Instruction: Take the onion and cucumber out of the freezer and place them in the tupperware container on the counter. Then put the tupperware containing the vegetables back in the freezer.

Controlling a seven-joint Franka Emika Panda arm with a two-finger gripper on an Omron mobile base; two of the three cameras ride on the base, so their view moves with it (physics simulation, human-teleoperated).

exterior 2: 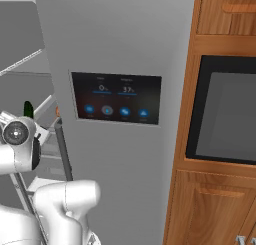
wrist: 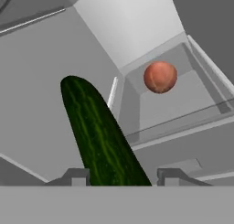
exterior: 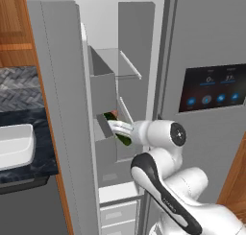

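The freezer (exterior: pixel 136 32) stands open with its door (exterior: pixel 57 109) swung out to the left. My gripper (exterior: pixel 115 127) reaches into it and is shut on the dark green cucumber (exterior: pixel 108 117), which sticks out at a tilt. In the hand view the cucumber (wrist: pixel 98 131) runs up from between the fingertips of my gripper (wrist: pixel 123 177). The reddish onion (wrist: pixel 160 77) rests on a grey shelf deeper inside, apart from the cucumber. The cucumber's tip (exterior 2: pixel 28 109) shows above the wrist in the right base view. The white tupperware container (exterior: pixel 14 145) sits on the dark counter (exterior: pixel 29 169) at the far left.
The fridge door with the dark touch panel (exterior: pixel 214 88) is shut to the right of the freezer. Grey shelves and a bin (exterior: pixel 103 92) crowd the gripper inside. A wooden cabinet with a dark oven window (exterior 2: pixel 225 109) stands further right.
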